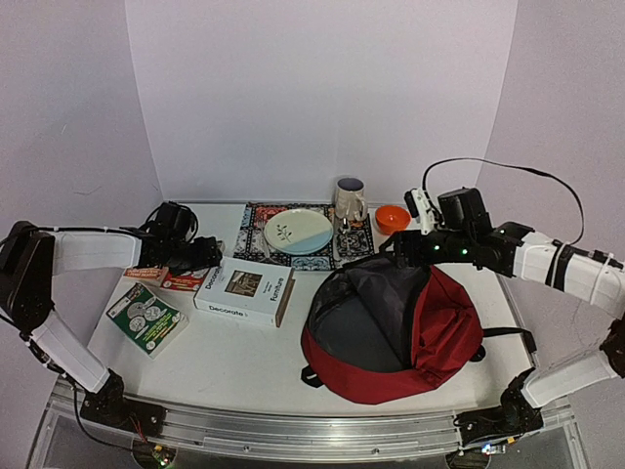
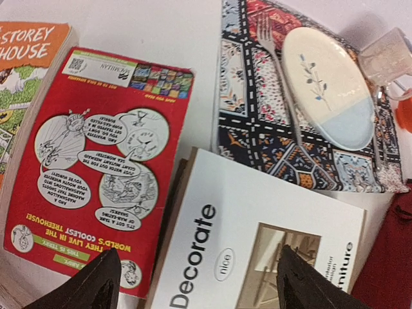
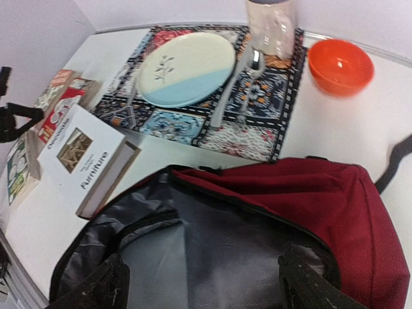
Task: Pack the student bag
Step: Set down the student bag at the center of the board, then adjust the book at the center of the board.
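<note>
Lying open on the white table (image 1: 244, 362), the large dark-red fabric student bag (image 1: 444, 322) is showing its grey lining. The right gripper (image 3: 206, 283) is hovering above the bag's far rim, fingers spread wide and holding nothing. Left of the bag, the left gripper (image 2: 203, 286) is hanging, likewise spread, over the white hardcover "Decorate" book (image 2: 212, 212) and the red paperback (image 2: 96, 187) beside it.

A white counter (image 1: 244, 352) fills the middle of the overhead view. Three plain, pale lilac walls box it in: a back wall (image 1: 322, 98) at 12 o'clock, a left wall (image 1: 59, 127) at 9 o'clock and a right wall (image 1: 576, 88) at 3 o'clock. A silver metal rail (image 1: 293, 430) edges the counter at 6 o'clock. The light is soft and even.
</note>
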Available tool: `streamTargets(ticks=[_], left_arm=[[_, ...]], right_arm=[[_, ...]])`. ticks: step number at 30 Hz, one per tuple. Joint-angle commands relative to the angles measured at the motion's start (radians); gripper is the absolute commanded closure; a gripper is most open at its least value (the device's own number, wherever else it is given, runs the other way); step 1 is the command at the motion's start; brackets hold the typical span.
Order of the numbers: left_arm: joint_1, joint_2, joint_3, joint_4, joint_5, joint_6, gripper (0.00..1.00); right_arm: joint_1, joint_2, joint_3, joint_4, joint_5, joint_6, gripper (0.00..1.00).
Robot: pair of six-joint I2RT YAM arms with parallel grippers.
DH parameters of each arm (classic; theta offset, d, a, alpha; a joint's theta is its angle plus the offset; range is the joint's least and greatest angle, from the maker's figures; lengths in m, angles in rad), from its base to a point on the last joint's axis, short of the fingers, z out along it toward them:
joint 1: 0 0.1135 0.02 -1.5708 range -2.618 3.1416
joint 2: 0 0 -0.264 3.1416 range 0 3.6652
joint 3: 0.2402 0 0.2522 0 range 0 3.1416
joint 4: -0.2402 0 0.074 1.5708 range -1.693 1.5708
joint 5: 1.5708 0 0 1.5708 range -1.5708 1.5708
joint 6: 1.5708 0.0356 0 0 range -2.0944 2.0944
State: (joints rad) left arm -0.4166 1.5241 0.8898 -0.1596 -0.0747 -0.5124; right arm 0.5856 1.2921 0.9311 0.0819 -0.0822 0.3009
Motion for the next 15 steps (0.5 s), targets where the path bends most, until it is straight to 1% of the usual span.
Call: streamTargets(ticks=[1, 8, 15], left_arm=[[0.045, 0.055, 0.026, -0.024, 0.068, 0.025, 0.16], [0.059, 0.1, 0.02, -0.043, 0.151, 0.03, 0.16], [0.059, 0.105, -0.023, -0.047, 0.294, 0.037, 0.2]], right_arm=[[0.079, 0.05, 0.085, 0.034, 0.026, 0.017, 0.15], [0.192, 0.219, 0.181, 0.174, -0.023, 0.073, 0.09], [0.272, 0.404, 0.295, 0.222, -0.055, 0.128, 0.05]])
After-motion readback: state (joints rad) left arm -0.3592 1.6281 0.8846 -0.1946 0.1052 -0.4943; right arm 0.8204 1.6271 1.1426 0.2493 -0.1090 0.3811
